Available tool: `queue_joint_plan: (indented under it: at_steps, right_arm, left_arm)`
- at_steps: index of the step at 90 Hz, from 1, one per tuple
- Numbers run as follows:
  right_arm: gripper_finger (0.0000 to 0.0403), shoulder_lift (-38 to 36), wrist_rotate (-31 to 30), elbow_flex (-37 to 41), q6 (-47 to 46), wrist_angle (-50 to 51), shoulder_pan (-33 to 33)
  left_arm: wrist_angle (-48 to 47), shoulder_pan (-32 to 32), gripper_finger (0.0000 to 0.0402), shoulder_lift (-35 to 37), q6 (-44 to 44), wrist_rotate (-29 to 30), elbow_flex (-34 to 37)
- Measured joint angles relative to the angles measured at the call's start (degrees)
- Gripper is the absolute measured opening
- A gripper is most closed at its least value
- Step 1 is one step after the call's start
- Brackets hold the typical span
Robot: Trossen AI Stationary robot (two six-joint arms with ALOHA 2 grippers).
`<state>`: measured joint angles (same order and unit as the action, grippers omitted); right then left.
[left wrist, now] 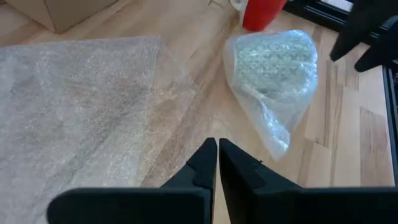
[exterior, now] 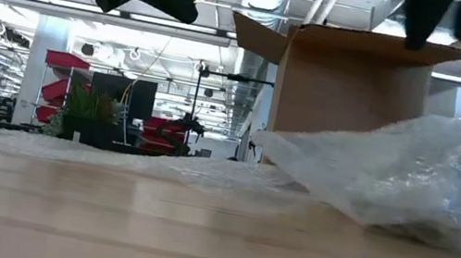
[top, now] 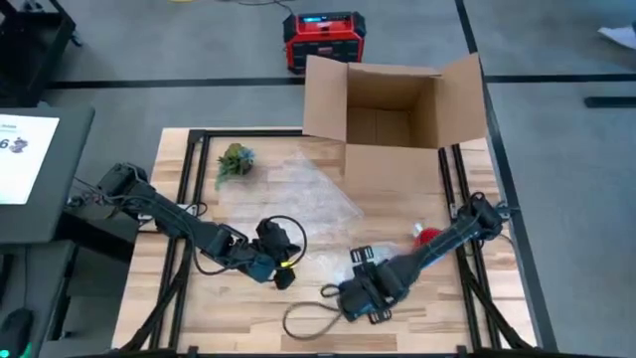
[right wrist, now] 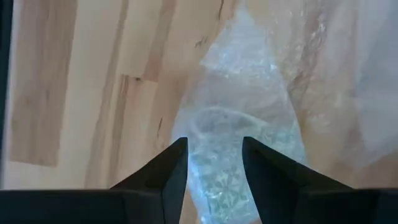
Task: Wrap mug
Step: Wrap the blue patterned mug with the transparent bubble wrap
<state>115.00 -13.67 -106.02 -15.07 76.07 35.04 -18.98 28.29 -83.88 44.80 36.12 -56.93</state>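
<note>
A mug wrapped in clear bubble wrap (left wrist: pixel 273 68) lies on its side on the wooden table, the wrap's loose end trailing to the left. It shows in the low view as a wrapped bundle (exterior: pixel 446 184). My right gripper (right wrist: pixel 214 143) hangs open above it, fingers pointing down, clear of the wrap; in the high view my right gripper (top: pixel 358 283) is near the table's front middle. My left gripper (left wrist: pixel 217 152) is shut on nothing, raised left of the bundle, seen from above as my left gripper (top: pixel 285 268). A flat bubble wrap sheet (top: pixel 308 184) lies spread at the table's middle.
A red mug (top: pixel 427 237) stands right of the bundle. An open cardboard box (top: pixel 397 99) sits at the far edge. A small green plant (top: pixel 236 161) stands far left. A cable loop (top: pixel 308 320) hangs from my right arm near the front edge.
</note>
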Motion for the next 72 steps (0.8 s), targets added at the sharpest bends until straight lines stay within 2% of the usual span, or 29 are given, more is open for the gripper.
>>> queue_joint_plan:
  at_steps: [8,22,32,59,72]
  right_arm:
    - [0.0141,0.0,-2.59,1.06,-0.82,0.97,2.74]
    - [0.0141,0.0,-3.05,5.18,-8.75,1.74,5.27]
    - [0.0147,0.07,-4.59,8.81,-8.76,2.18,5.77]
    - [0.024,0.04,-13.32,12.84,-2.87,1.11,6.02]
    - [0.0257,0.06,-15.09,17.87,-0.3,-3.23,4.95]
  left_arm:
    - [0.0,0.0,0.0,0.0,0.0,0.0,0.0]
    - [0.0,0.0,0.0,0.0,0.0,0.01,0.0]
    - [0.0,0.0,0.0,0.0,0.0,0.02,0.0]
    - [-0.04,-0.28,0.0,0.0,-0.15,0.02,-0.02]
    - [-0.04,-0.28,0.0,0.0,-0.17,0.02,-0.02]
